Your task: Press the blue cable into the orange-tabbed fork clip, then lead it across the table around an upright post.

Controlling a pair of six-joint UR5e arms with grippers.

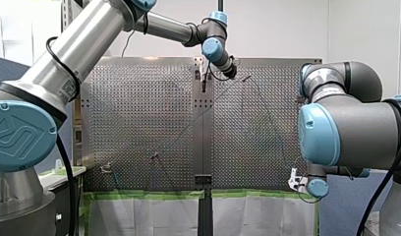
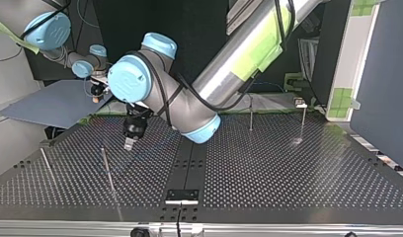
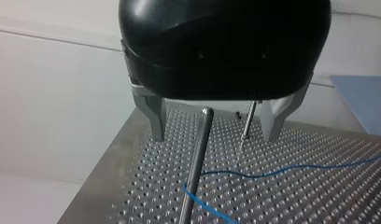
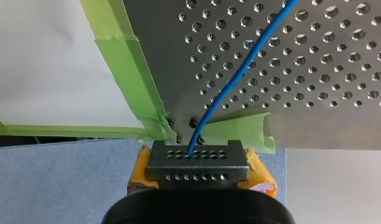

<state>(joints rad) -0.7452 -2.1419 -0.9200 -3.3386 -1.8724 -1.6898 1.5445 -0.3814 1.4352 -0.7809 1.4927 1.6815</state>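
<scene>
The blue cable [image 4: 235, 79] leaves the right gripper [image 4: 198, 161], pinched there between yellow pads just off the table's corner. It crosses the perforated table [image 4: 319, 56] and bends beside an upright post [image 3: 195, 163] ahead of the left gripper [image 3: 214, 135], whose metal fingers are spread wide.

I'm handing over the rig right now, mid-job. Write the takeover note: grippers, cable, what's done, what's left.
Left gripper: open, empty, above the table to one side of the upright metal post.
Right gripper: shut on the thin blue cable, just off the green-taped edge of the perforated metal table.
Cable: runs across the table and bends around the post partway up.
Done: cable appears led to the post.
Left: the orange-tabbed clip cannot be made out, so confirm seating there, check the wrap, then release.
</scene>
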